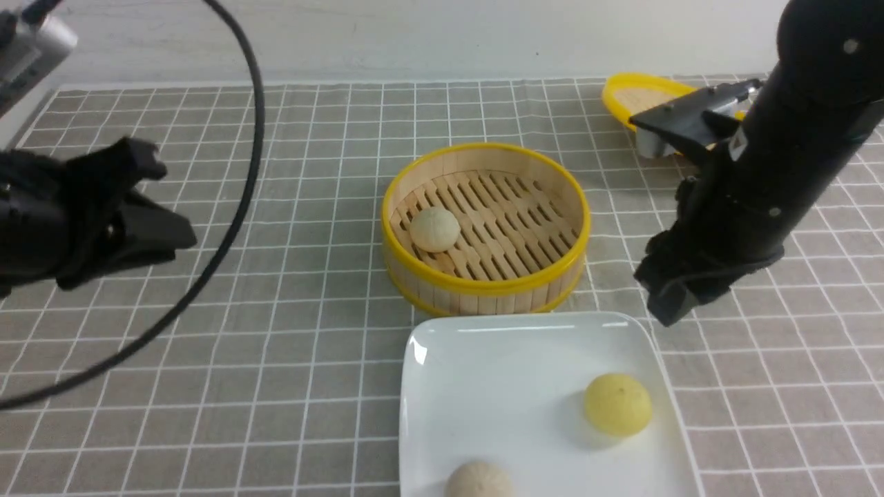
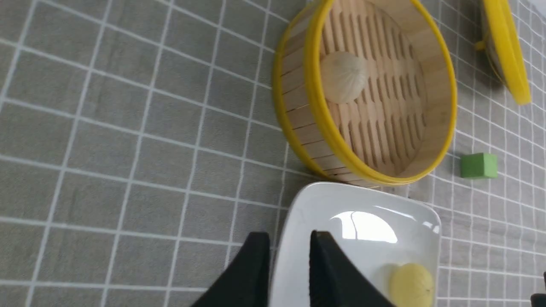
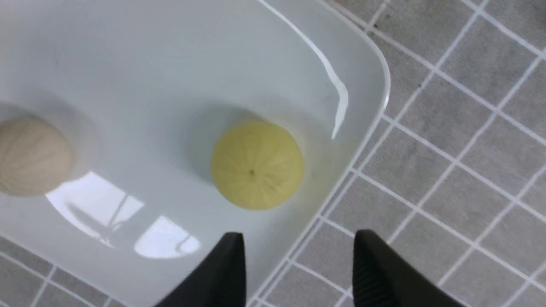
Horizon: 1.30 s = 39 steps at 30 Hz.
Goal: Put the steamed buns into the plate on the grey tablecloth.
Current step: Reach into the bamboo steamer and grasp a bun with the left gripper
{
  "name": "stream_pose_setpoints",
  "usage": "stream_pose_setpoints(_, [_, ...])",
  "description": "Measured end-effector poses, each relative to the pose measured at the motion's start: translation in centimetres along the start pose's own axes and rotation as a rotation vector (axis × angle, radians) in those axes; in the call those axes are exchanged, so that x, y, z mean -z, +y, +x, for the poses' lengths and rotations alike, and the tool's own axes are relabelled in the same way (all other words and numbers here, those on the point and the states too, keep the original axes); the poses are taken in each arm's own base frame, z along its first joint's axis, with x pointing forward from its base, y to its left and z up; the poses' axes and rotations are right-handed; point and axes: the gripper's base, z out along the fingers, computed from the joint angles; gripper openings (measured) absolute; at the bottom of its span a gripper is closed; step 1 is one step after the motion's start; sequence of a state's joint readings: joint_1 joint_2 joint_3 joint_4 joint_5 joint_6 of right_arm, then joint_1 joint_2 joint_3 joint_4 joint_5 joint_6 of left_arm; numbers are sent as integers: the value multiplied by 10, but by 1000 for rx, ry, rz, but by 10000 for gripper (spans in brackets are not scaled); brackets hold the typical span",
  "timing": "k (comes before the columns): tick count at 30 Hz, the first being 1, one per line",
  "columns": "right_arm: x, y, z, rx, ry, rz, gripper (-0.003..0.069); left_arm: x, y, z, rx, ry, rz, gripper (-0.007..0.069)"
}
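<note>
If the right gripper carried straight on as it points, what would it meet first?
Probably the plate, on its raised side by the yellow bun; the right gripper is raised above the table, but its exact height is unclear.

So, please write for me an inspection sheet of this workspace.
Surface: grey tablecloth with white grid, lying flat where visible.
Job's things: yellow bun and one beige bun in the white plate; another beige bun in the bamboo steamer.
Clutter: green cube on the cloth; yellow-rimmed lid behind the right tool.
Tools: left tool open, nothing held; right tool open, nothing held.
Cables: black cable curving across the front view's left side.
Surroundings: pale wall behind.
</note>
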State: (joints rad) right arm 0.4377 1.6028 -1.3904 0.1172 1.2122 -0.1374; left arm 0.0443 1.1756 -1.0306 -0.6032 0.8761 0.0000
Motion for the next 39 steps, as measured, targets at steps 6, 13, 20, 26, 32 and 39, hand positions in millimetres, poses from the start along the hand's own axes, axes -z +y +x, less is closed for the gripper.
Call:
stream_pose_setpoints(6, [27, 1, 13, 3, -55, 36, 141, -25, -10, -36, 12, 84, 23, 303])
stream_pose_setpoints(13, [50, 11, 75, -22, -88, 27, -15, -105, -70, -26, -247, 293, 69, 391])
stream_pose_setpoints(20, [46, 15, 127, -21, -71, 33, -15, -177, -119, -30, -387, 315, -51, 394])
stream_pose_setpoints(26, [39, 12, 150, -5, -97, 87, -14, -224, -134, -33, -483, 308, -200, 394])
stream_pose_setpoints(32, [43, 11, 153, 5, -188, 113, -10, -266, -132, -27, -482, 313, -292, 394])
stream_pose_setpoints(39, [44, 11, 148, 5, -240, 114, -6, -299, -121, -19, -513, 296, -313, 377])
